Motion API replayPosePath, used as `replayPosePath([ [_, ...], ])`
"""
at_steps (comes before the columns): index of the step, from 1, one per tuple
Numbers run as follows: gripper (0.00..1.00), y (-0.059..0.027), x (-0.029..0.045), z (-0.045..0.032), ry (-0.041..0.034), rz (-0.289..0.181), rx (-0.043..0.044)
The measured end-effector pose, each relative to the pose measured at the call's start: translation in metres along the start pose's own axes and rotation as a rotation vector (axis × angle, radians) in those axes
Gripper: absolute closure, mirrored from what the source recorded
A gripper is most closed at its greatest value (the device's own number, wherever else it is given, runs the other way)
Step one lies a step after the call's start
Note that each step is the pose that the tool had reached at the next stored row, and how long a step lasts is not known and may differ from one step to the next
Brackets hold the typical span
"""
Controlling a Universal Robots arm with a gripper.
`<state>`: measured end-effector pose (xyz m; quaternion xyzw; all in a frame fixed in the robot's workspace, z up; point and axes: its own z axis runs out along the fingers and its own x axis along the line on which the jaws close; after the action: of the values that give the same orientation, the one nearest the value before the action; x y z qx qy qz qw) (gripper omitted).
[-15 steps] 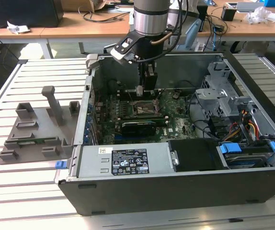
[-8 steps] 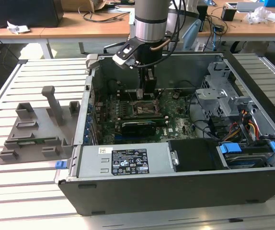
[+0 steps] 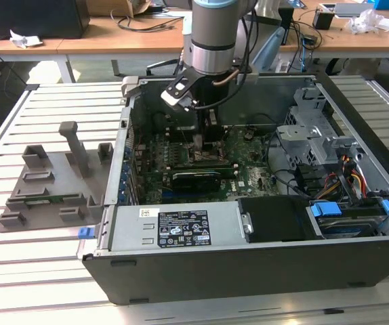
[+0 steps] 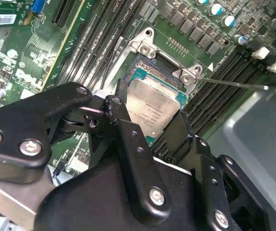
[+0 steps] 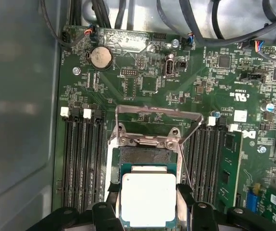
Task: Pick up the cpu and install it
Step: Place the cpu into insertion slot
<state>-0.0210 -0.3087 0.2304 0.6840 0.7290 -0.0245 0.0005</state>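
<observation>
Gripper (image 4: pixel 154 111): closed on the cpu (image 5: pixel 148 199) (two opposite edges pinched).
Cpu: held at the open socket (image 5: pixel 145 156).
Position: gripper seen at 12 o'clock from the labelled grey box (image 3: pixel 181 227) in the exterior view.

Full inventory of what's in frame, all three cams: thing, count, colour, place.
silvery-grey square cpu chip: one, silver top with green rim, over the socket, between the pincer's fingers
metal socket bracket: one, silver, raised at the socket's edge
green motherboard: one, inside the case
round coin battery: one, silver, on the motherboard
black memory slots: two banks, either side of the socket
open computer case: one, dark grey, on the table
slatted metal table: one, pale grey
moulded parts holder: one, grey, on the table, at the exterior view's left of the case
black pincer: one, shut on the cpu chip
robot arm: one, grey, reaching down into the case
</observation>
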Motion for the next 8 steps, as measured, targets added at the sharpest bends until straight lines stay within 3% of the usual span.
replayPosePath([
  [3, 0.45, 0.0008, 0.0002, 0.0059, 0.0, 0.0, -0.0001],
  [6, 0.45, 0.0018, 0.0007, 0.0222, 0.0006, 0.015, 0.0004],
  [8, 0.45, 0.0019, 0.0008, 0.0244, 0.0012, 0.035, 0.0011],
])
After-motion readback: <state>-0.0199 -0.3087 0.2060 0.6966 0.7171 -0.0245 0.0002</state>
